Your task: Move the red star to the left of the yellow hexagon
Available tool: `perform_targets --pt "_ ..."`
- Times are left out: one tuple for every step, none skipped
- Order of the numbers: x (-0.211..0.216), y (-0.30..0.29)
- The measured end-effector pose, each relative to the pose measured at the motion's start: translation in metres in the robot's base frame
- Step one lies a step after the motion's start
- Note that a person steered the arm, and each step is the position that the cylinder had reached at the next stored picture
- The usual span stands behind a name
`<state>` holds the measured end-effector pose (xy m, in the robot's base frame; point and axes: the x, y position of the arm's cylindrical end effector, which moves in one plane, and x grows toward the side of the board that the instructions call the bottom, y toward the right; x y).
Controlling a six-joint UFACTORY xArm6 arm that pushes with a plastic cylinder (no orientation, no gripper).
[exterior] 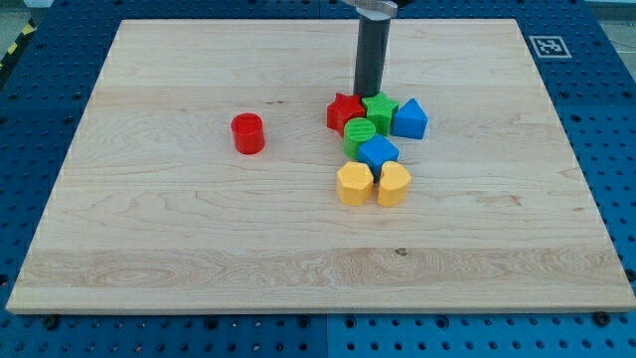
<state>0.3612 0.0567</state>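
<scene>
The red star (344, 110) lies at the far left corner of a tight cluster of blocks a little right of the counter's (149, 219) middle. It touches the green star-like block (381, 109) on its right, and the green cylinder (360, 135) sits just in front of it. The yellow hexagon (354, 184) is at the near left of the same cluster, with a second yellow block (394, 184) pressed against its right side. Between the greens and the yellows is a blue block (378, 152); another blue block (409, 118) closes the cluster's far right.

By my reading the task is not done: the red star is beyond the hexagon rather than to its left, and it would have to come nearer and leftward into the bare wood beside the hexagon.

This arm has no jaws, so nothing is held. My tip (370, 94) stands just behind the red star and green star, about at the seam between them, seemingly touching or nearly so.

A red cylinder (247, 133) stands alone, well to the left.
</scene>
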Motion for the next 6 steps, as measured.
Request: perform_targets --pt "0.012 0.000" --pt "0.025 -0.023" --pt "0.026 -0.061" --pt "0.026 -0.095" --pt "0.036 -0.100" --pt "0.037 -0.082"
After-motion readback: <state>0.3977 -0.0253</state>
